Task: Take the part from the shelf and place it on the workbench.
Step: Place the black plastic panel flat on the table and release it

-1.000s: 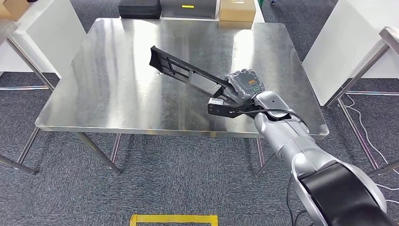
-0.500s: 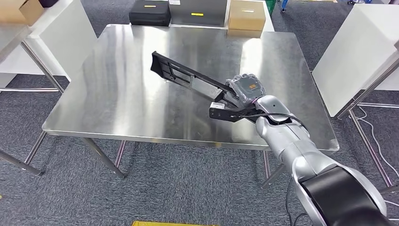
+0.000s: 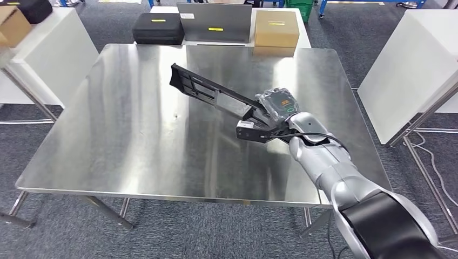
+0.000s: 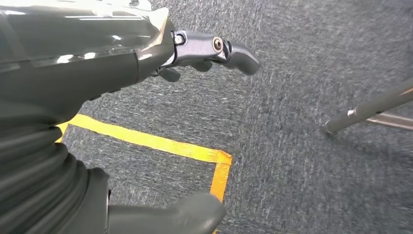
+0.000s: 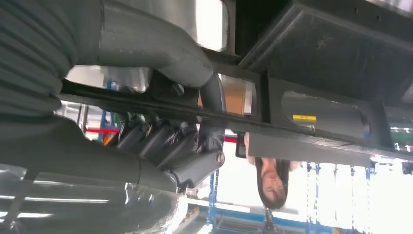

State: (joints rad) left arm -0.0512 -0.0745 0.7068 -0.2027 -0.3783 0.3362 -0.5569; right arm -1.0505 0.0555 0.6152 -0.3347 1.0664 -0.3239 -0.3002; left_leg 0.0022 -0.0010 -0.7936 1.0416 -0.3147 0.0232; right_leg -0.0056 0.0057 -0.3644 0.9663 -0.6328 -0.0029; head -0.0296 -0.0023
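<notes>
A: Where was the part (image 3: 213,93) at that point?

B: Over the workbench (image 3: 135,118), gripped at its near right end by the right hand (image 3: 273,108). It was a long black frame reaching away to the far left. From the head view I couldn't tell whether its far tip touched the steel or hung just above it.

A: And the grip?

B: In the right wrist view the thumb (image 5: 160,48) curled over one rail of the frame and the darker fingers (image 5: 160,141) were wrapped round from the other side, pressed together and clamped on it.

A: Why hold it at the end rather than the middle?

B: My guess is that an end grip let the long piece stretch out over the middle of the table, so it could be laid flat well inside the edges, with the boxes (image 3: 276,27) at the far side left undisturbed.

A: The left hand (image 4: 97,63)?

B: It hung above the carpet near the yellow tape (image 4: 160,144), holding nothing. Its thumb stood apart from a finger; the rest I couldn't make out.
</notes>
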